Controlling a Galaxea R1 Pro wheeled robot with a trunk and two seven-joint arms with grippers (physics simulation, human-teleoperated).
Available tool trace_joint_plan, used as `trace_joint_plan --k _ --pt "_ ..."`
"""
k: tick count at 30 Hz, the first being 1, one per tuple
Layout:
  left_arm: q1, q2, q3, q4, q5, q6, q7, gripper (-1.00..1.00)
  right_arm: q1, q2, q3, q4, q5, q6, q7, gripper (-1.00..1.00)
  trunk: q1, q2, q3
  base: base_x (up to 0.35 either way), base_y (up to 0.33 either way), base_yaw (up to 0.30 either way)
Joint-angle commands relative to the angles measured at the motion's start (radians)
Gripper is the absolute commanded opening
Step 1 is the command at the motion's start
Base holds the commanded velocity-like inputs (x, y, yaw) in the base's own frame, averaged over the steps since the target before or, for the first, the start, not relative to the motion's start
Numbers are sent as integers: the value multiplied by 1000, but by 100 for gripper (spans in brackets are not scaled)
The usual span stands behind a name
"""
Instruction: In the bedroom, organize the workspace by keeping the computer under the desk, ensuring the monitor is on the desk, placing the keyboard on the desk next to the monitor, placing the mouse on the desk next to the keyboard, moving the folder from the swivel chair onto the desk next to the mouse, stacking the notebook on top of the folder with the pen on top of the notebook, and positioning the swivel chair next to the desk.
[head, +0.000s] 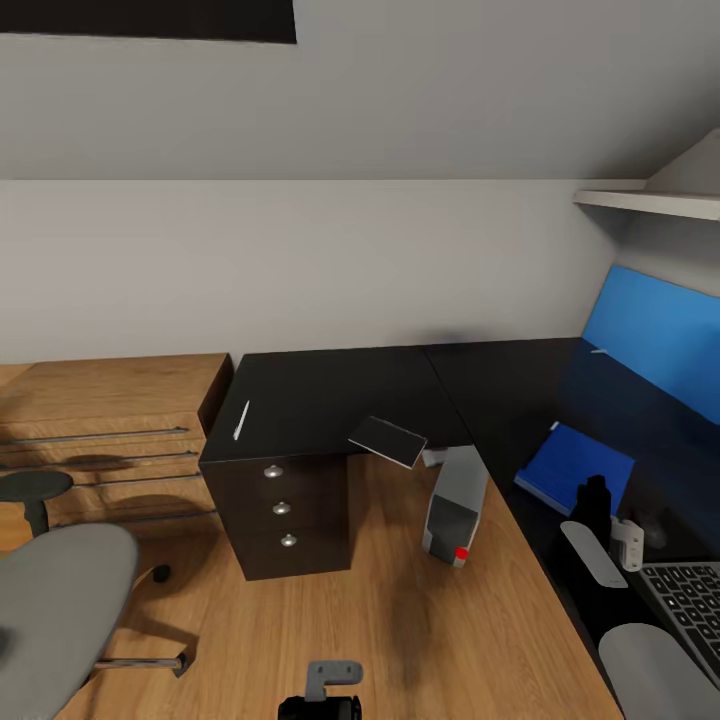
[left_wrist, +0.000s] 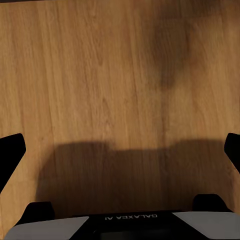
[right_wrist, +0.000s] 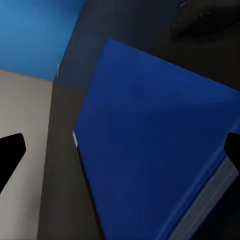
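Right gripper (right_wrist: 120, 155) hangs spread wide over the blue folder (right_wrist: 160, 140), its two dark fingertips at the frame's side edges with nothing between them. I read that as a stance for setting the folder down or shifting it, not for carrying it. In the head view the folder (head: 575, 468) lies flat on the tabletop at centre right, below the blue back panel (head: 650, 330) and just above the keyboard (head: 690, 600) at the lower right edge. Whether a mouse sits between them I cannot tell.

Left gripper (left_wrist: 120, 150) is also released and empty, pointing down at bare wooden floor (left_wrist: 100, 75), probably parked out of the way.

The pen (head: 241, 420) lies alone on the desk (head: 330, 385) at centre left, above the drawer unit (head: 285, 510) and well apart from the folder, so the stack is not yet built. A dark flat slab (head: 388, 441), possibly the notebook, juts over the desk's front edge near the middle of the frame and looks easy to knock off. Below it the computer (head: 455, 505) stands tilted on the floor in the desk's inner corner, roughly where the task wants it. The swivel chair (head: 60, 620) sits at the lower left by the wooden dresser (head: 110, 420), away from the desk's working side and likely left for last.
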Motion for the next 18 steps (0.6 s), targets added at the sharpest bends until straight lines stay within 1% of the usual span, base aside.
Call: trace_joint_plan --k 1,7,18 --pt "-1 0 -2 -1 6 3 8 100 0 0 2 -1 -2 -3 -4 100 0 -1 -1 -8 0 0" --pt "-1 0 2 -2 6 4 9 100 0 1 2 -2 -2 -3 -3 100 0 -1 -1 -2 0 0" --pt "-1 0 5 -1 10 4 9 100 2 6 4 -13 0 -7 1 100 -42 76 33 0 0 0"
